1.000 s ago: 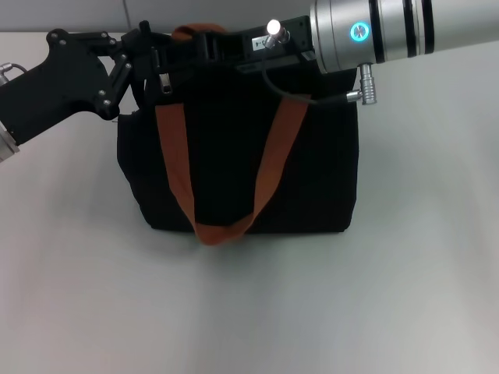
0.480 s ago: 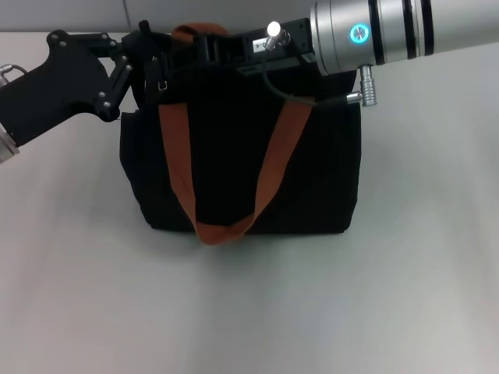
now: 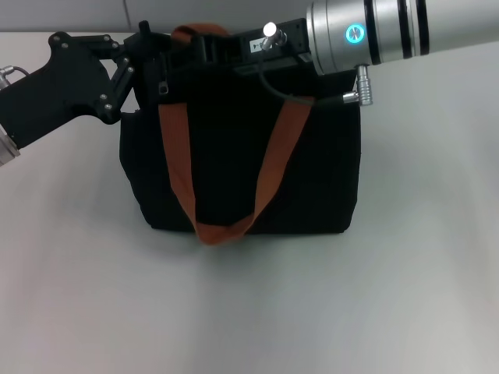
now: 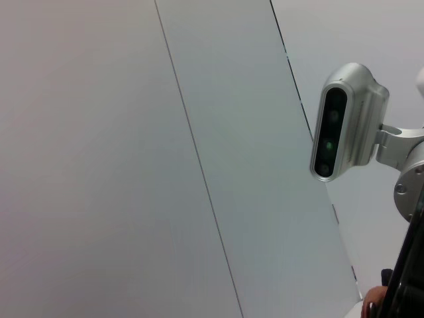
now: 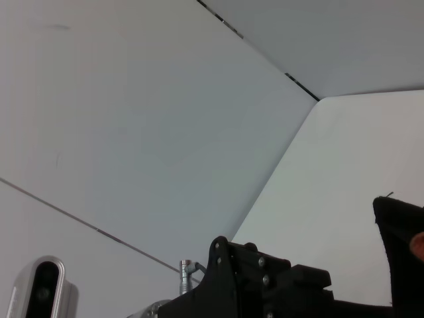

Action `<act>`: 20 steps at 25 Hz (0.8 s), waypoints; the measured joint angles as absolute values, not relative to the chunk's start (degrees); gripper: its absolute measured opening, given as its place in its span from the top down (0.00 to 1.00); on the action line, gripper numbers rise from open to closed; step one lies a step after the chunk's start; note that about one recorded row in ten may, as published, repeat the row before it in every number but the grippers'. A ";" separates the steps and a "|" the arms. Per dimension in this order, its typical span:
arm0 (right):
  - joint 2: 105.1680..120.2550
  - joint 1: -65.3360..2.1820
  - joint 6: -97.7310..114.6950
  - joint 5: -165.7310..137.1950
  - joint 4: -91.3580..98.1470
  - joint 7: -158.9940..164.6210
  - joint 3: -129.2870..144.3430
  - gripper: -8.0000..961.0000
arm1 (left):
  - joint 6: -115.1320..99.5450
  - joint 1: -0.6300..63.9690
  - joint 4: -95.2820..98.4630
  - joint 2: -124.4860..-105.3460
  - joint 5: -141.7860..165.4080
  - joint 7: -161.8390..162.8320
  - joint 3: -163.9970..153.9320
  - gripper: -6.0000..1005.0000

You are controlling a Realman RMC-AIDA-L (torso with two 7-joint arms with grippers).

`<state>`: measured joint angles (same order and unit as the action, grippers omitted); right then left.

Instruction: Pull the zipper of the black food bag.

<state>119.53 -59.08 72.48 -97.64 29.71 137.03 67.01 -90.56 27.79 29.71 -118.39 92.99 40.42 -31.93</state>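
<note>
Both end effectors (image 3: 148, 54) (image 3: 207, 47) crowd black food bag (image 3: 234, 156) top; grips indiscernible.

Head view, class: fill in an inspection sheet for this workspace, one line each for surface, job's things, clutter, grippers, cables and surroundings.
Surface: pale table.
Job's things: black food bag upright, orange strap draped down its front; zipper at the top left corner.
Clutter: nothing seen.
Grippers: left gripper at the bag's top left corner; right gripper over the top edge.
Cables: black cable looping under the right wrist.
Surroundings: grey wall panels.
</note>
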 joint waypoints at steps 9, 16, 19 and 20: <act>119.58 -59.32 71.70 -97.65 29.76 137.16 67.58 0.79 | -90.70 27.77 29.71 -118.39 92.99 40.43 -32.07 0.97; 119.55 -59.33 71.62 -97.72 29.70 137.21 67.85 0.87 | -90.79 27.77 29.71 -118.39 92.98 40.48 -32.08 0.97; 119.54 -59.20 71.54 -97.73 29.70 137.20 67.85 0.92 | -90.90 27.77 29.70 -118.39 92.99 40.50 -32.08 0.97; 119.54 -59.15 71.50 -97.72 29.70 137.19 67.85 0.94 | -91.00 27.77 29.71 -118.39 92.98 40.50 -32.08 0.97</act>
<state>119.54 -59.15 71.50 -97.72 29.70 137.20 67.85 -91.00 27.77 29.71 -118.39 92.99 40.50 -32.08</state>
